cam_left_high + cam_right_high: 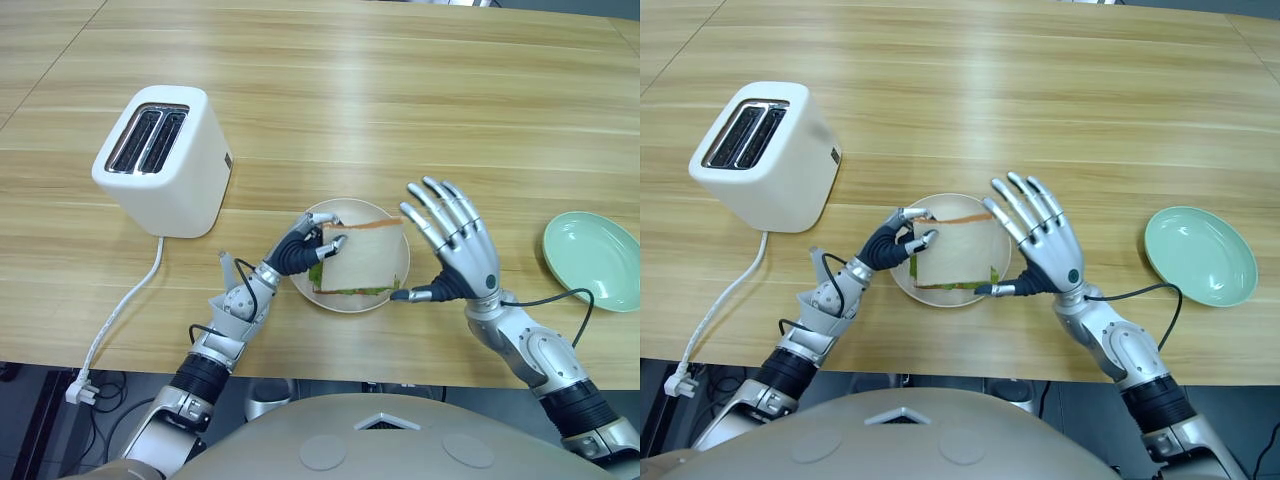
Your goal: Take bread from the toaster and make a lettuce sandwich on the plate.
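Wooden table (400, 100), its far half left bare: the toaster (165, 160) is set toward the left edge and a green dish (595, 260) at the right edge. The plate (350, 304), near the front edge, carries the sandwich (360, 255). Its left edge is pinched by the curled left hand (300, 250); the right hand (465, 250) is held spread at the plate's right rim, grasping nothing.

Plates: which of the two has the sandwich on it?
The cream plate, between the hands: it carries the sandwich, gripped at its edge by the left hand. The green plate lies apart, beyond the right hand.
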`<state>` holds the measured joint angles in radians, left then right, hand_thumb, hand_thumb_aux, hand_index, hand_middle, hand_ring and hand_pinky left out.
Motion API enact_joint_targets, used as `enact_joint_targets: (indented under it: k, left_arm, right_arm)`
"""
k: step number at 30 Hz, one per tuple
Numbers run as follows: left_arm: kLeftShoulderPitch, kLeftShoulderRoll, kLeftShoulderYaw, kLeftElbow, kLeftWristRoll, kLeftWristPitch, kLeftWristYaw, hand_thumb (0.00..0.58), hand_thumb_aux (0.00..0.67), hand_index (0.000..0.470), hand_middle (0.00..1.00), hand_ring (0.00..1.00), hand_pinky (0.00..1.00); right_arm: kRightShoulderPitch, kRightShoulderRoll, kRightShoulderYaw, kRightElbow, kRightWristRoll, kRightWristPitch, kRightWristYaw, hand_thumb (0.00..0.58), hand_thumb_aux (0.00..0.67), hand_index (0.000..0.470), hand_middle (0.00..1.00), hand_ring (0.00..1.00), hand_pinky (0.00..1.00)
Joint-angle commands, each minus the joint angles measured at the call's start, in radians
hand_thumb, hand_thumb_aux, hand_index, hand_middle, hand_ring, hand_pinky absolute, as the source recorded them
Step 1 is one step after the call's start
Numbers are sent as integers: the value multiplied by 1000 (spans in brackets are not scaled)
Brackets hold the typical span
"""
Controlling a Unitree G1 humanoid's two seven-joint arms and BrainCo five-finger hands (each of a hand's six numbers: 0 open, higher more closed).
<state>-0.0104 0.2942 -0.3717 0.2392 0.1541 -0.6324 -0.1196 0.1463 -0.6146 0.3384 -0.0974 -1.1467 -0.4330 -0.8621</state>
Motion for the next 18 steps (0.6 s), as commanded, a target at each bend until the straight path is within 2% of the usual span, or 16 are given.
enact_joint_targets:
  k: [1, 13, 18]
  left_arm:
    - [-21, -6, 13, 86, 22, 1, -29, 580, 670, 460, 1000, 1000, 1000]
    - [-156, -65, 75, 353, 37, -33, -26, 580, 670, 460, 1000, 1000, 1000]
    - [-188, -87, 90, 450, 25, -40, -42, 580, 670, 460, 1000, 1000, 1000]
  right_arm:
    - [-2, -11, 45, 1, -30, -32, 47, 0, 0, 0, 0, 0, 0]
    - [-31, 12, 181, 169, -43, -64, 120, 0, 0, 0, 0, 0, 0]
    - [-84, 42, 252, 306, -25, -64, 265, 0, 0, 0, 0, 0, 0]
